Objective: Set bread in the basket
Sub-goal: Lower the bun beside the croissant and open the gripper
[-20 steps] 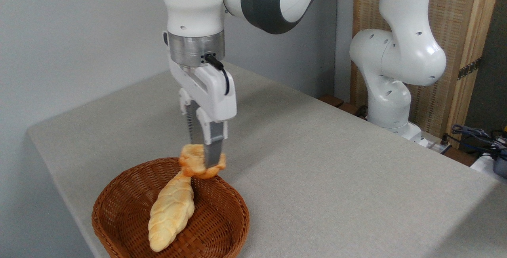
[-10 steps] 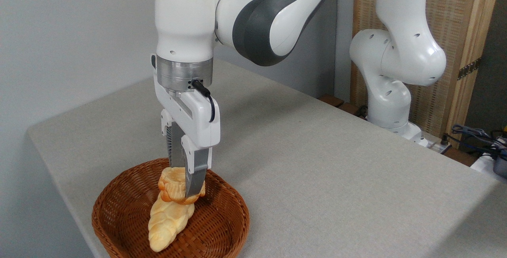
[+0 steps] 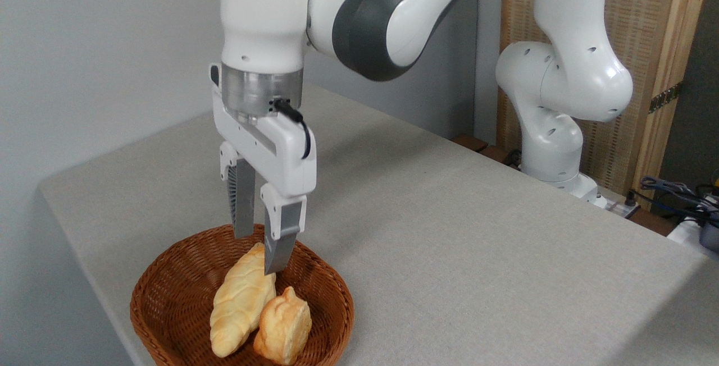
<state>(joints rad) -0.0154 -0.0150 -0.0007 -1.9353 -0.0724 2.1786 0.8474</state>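
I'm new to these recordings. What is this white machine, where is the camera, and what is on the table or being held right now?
One fixed camera looks down at a grey table from the front. The white jointed machine is a robot arm, and the two-fingered gripper at its end does the grasping. The gripper is open and empty, hanging just above a round wicker basket. Inside the basket lie a long pale braided loaf and a small golden-brown bun, side by side and touching. Nothing is held.
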